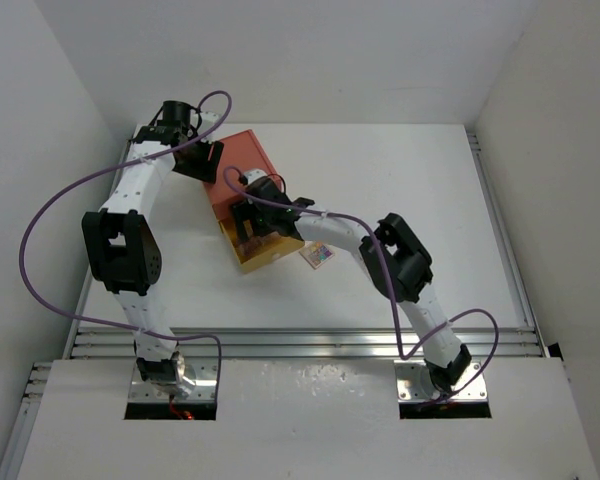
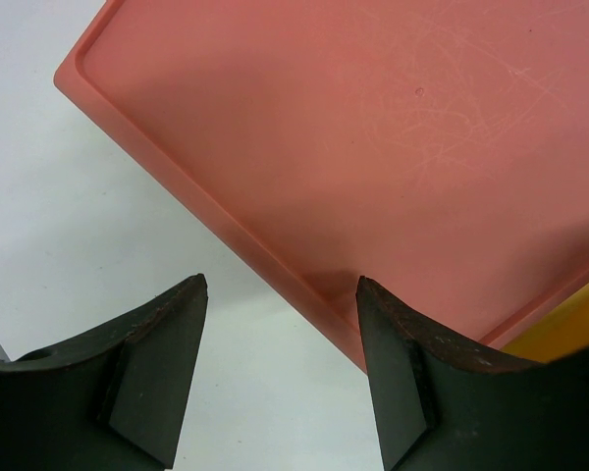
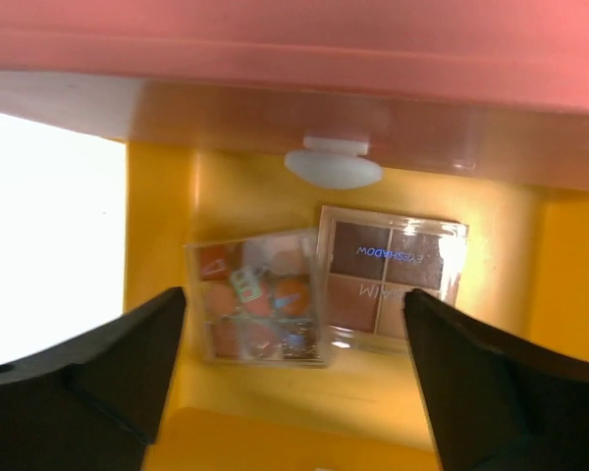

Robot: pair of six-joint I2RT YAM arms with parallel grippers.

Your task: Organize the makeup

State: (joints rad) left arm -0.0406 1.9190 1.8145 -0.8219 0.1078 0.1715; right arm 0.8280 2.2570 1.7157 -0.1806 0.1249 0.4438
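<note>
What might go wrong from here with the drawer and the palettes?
1. The left gripper is open at the orange box edge, not holding it, so the box may slide.
2. A palette lies on the table beside the yellow drawer, close by the right arm, which might knock it.

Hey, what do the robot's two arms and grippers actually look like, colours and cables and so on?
Both the left arm and right arm have white links with chunky black joint housings, on silvery base mounts. A purple cable loops loosely along each. The left gripper and right gripper have black, wedge-shaped fingers; the left's inner edges look plain black.
</note>
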